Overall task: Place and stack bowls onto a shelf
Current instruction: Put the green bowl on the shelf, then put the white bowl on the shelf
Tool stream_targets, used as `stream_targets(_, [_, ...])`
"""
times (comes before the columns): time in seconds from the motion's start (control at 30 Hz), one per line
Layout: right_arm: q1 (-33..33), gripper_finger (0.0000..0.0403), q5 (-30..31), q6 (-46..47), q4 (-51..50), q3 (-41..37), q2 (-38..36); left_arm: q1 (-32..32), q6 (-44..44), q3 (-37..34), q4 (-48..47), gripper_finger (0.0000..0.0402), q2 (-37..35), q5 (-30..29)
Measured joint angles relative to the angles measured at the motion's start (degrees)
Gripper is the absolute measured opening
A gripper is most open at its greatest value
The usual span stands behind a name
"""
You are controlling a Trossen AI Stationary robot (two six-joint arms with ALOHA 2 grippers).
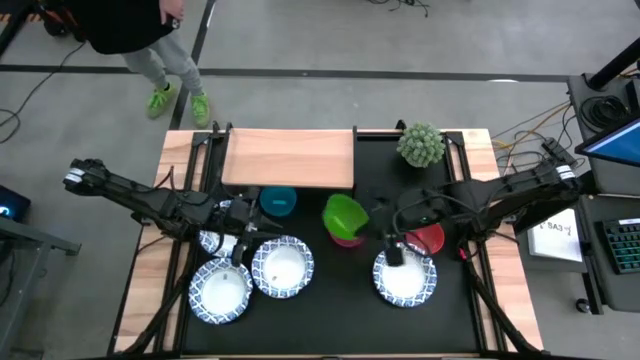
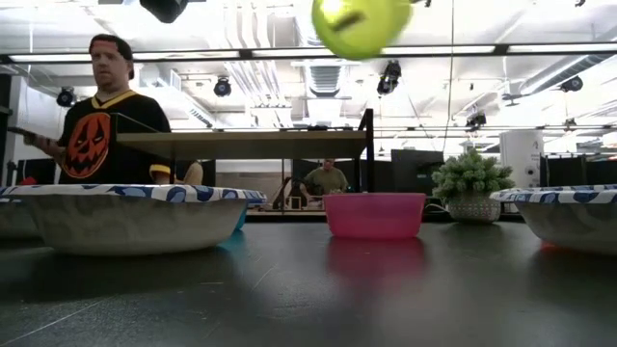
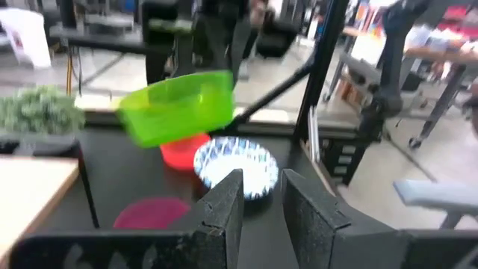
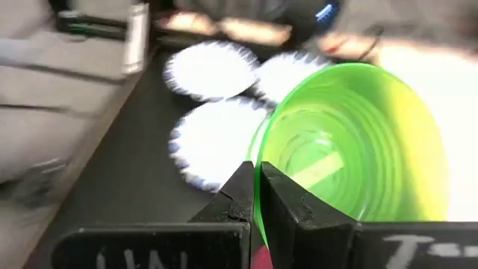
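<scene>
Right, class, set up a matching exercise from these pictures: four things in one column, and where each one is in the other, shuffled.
Things:
1. lime-green plastic bowl
2. magenta plastic bowl
3. teal plastic bowl
4. spiky green plant

Places:
A. on the black tabletop, below the lifted bowl
B. at the table's back edge, beside the wooden shelf
C. held in the air by the right end effector
D. just in front of the shelf's edge

Pairs: 1-C, 2-A, 3-D, 4-B
</scene>
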Motion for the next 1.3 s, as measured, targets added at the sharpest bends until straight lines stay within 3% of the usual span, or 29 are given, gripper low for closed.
stream_targets(0.17, [-3.8, 0.0008, 14.9, -7.8, 3.9, 1.4, 6.4, 0.0, 0.9, 0.0, 3.0, 0.0076, -1.2, 0.0])
stream_targets(0.23, [-6.4, 0.0008, 17.8, -9.2, 4.0, 2.6, 9.2, 0.0, 0.9, 0.0, 3.0, 0.0075, -2.2, 0.0])
stream_targets(0.53, [-15.4, 0.0008, 18.1, -13.3, 1.8, 11.0, 20.7, 0.0, 0.9, 0.0, 2.3, 0.0076, -3.9, 0.0])
stream_targets(0.87, [-19.5, 0.0015, 17.7, -12.4, -4.9, 16.2, 25.1, 0.0, 0.4, 0.0, 2.1, 0.0076, -3.7, 0.0])
stream_targets(1.3, [-20.8, 0.0103, 17.6, -11.7, -4.6, 16.2, 24.8, 0.0, 0.4, 0.0, 2.0, 0.0076, -3.6, 0.0])
